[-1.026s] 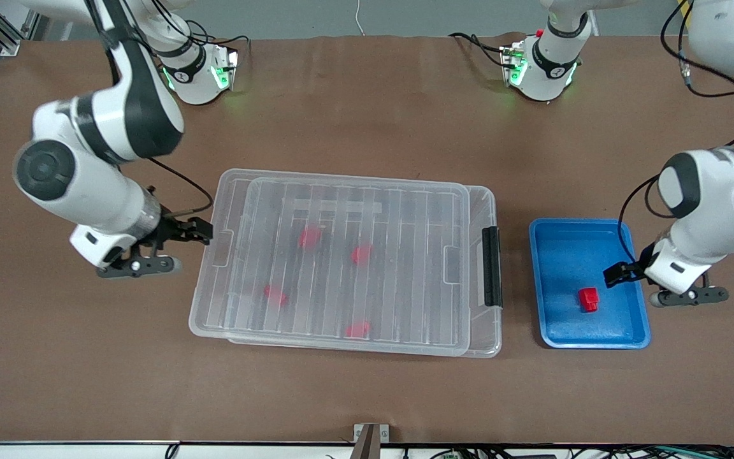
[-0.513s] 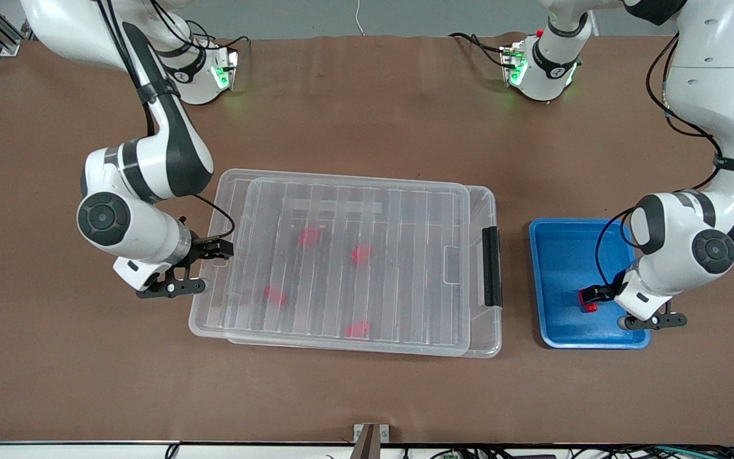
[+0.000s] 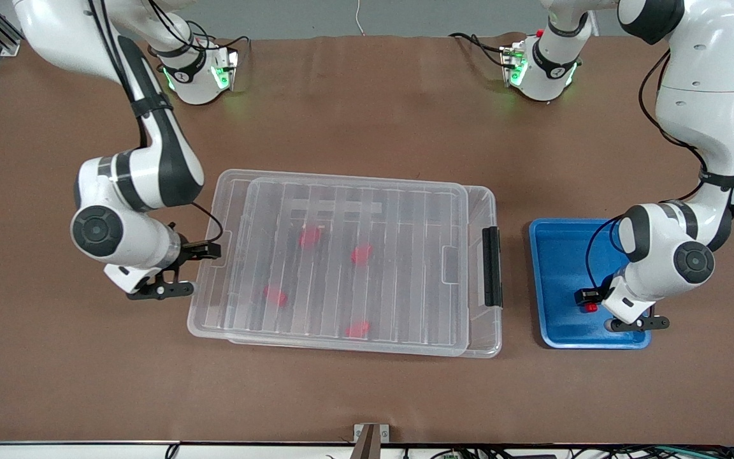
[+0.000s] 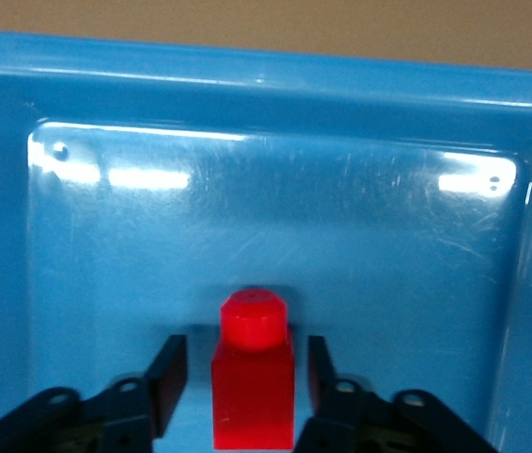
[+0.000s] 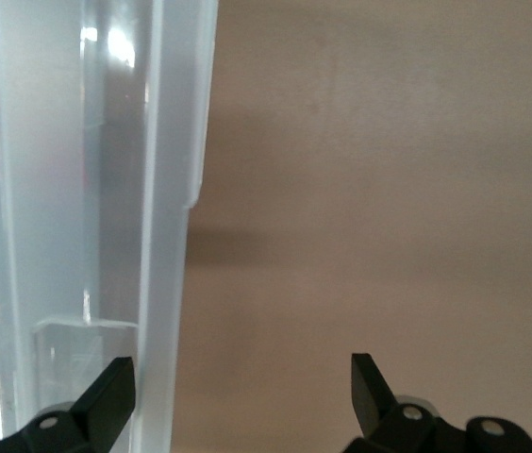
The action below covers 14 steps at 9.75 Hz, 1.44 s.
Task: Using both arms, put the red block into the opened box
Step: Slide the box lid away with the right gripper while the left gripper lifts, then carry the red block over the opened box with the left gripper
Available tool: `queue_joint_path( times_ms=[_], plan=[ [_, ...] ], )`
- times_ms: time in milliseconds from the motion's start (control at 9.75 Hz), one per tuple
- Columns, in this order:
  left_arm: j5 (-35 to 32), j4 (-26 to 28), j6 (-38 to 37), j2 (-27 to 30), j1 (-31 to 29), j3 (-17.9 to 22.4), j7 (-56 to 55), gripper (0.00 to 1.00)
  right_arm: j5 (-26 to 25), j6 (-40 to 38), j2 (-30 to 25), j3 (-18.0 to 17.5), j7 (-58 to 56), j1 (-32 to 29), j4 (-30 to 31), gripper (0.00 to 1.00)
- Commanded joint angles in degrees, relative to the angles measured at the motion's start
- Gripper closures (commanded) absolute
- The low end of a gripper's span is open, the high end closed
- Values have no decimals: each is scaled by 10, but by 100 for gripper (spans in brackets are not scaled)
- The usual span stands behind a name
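The red block [image 3: 590, 308] [image 4: 253, 387] lies in the blue tray [image 3: 558, 255] [image 4: 247, 208], stub pointing away from the wrist. My left gripper [image 3: 590, 299] [image 4: 244, 344] is down in the tray, astride the block. Its fingers [image 4: 168, 377] stand close on either side with a thin gap showing on each, so it is open. The box [image 3: 214, 319] [image 5: 167, 189] sits mid-table with its ribbed lid [image 3: 354, 210] lying on it. My right gripper [image 3: 196, 269] [image 5: 241, 370] is open at the box's short end toward the right arm, one finger over the rim, the other over the table.
Several red pieces [image 3: 309, 237] show through the lid inside the box. A black latch bar [image 3: 491, 266] runs along the box's end beside the tray. The brown table [image 3: 367, 395] surrounds both containers.
My left gripper came down over the red block and its jaws narrowed around it. My right arm came down at the box's end and settled at the rim.
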<state>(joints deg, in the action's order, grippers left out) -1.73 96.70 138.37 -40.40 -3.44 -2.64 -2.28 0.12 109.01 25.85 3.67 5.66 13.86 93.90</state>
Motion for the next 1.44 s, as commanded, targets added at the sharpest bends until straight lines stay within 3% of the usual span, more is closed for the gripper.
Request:
queue_joint_path(
  times_ms=[0, 103, 308, 513, 718, 923, 1231, 1333],
  plan=[
    [-9, -4, 2, -10, -1, -1, -4, 91, -17, -29, -8, -6, -43, -74, 7, 0],
    [-9, -4, -11, 8, 0, -3, -4, 97, -18, -40, -11, -4, -49, -90, 5, 0],
    [-8, -6, -83, 72, 14, -10, -7, 99, -47, -46, -12, -3, -63, -116, 4, 0],
    [-8, -13, -158, 135, 61, -11, -45, 100, -48, -46, -12, -2, -68, -121, 2, 0],
    [-8, -35, -208, 160, 138, -11, -137, 100, -47, -47, -15, -3, -60, -117, -13, 0],
    [-8, -79, -238, 150, 232, -11, -270, 100, -38, -56, -81, -5, -22, -114, -36, 0],
    [-8, -110, -225, 95, 295, -11, -347, 99, -36, -125, -207, -9, -10, -112, -47, 0],
    [-7, -109, -185, 70, 304, -11, -346, 99, -27, -163, -246, -9, -11, -112, -47, 0]
  ],
)
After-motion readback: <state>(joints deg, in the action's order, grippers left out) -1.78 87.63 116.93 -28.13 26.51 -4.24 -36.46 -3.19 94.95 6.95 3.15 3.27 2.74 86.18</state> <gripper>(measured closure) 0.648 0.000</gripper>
